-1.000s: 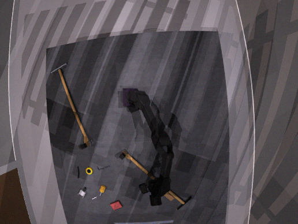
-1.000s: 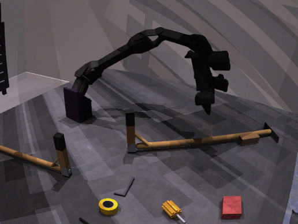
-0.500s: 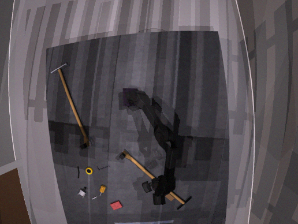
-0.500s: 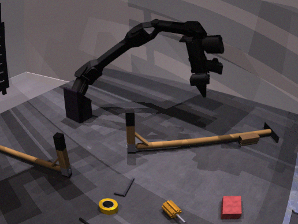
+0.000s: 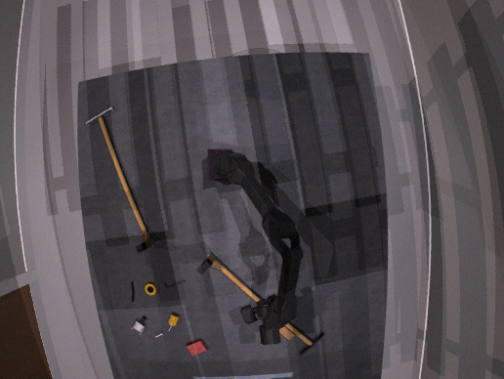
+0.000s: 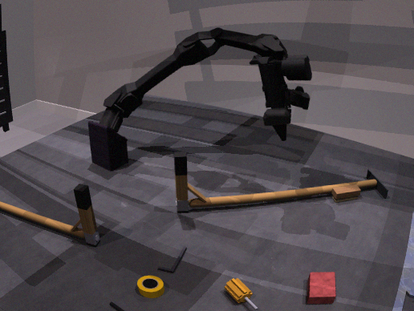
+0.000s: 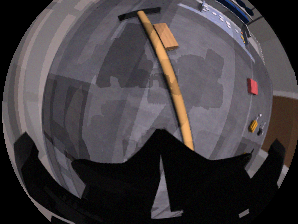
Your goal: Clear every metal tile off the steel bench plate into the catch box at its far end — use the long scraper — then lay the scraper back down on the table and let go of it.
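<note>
A long scraper lies on the dark table, with a wooden shaft, a dark blade at one end and an upright black-topped handle at the other. My gripper hangs above the shaft's middle, well clear of it, shut and empty. A pale strip with small light pieces shows at the wrist view's top right; I cannot tell whether these are the tiles. No catch box is clear in any view.
A second scraper lies at the left. A small wooden block sits by the near scraper's blade. A yellow tape ring, a red block, a yellow-handled tool and a black L-key lie in front.
</note>
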You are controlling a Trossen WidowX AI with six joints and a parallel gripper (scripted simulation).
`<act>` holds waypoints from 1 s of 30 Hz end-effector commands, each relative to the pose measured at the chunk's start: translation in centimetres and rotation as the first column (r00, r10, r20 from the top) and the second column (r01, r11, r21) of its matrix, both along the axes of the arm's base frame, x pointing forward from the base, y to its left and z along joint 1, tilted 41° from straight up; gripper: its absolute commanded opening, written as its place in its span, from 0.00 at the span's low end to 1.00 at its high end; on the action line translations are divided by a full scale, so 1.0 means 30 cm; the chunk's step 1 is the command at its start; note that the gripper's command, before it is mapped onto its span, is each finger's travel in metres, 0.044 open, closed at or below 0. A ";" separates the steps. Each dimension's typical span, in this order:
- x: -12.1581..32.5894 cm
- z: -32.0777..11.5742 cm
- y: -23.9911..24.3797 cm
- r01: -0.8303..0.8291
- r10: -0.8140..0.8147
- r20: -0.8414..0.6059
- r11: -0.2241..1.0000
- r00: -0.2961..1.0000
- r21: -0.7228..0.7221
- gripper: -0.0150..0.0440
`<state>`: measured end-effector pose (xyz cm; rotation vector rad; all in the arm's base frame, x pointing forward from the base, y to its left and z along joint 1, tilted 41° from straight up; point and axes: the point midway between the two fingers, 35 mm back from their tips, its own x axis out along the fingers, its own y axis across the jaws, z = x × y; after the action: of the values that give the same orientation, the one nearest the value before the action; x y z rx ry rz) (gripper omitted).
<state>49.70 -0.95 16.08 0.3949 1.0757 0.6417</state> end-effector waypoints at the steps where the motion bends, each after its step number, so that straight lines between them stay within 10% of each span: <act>1: 0.009 -0.025 0.017 0.008 -0.009 -0.008 1.000 1.000 -0.003 0.25; 30: 0.053 -0.202 0.167 0.045 -0.045 -0.041 0.999 0.998 0.001 0.25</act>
<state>51.22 3.62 10.60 0.4299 1.0991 0.6058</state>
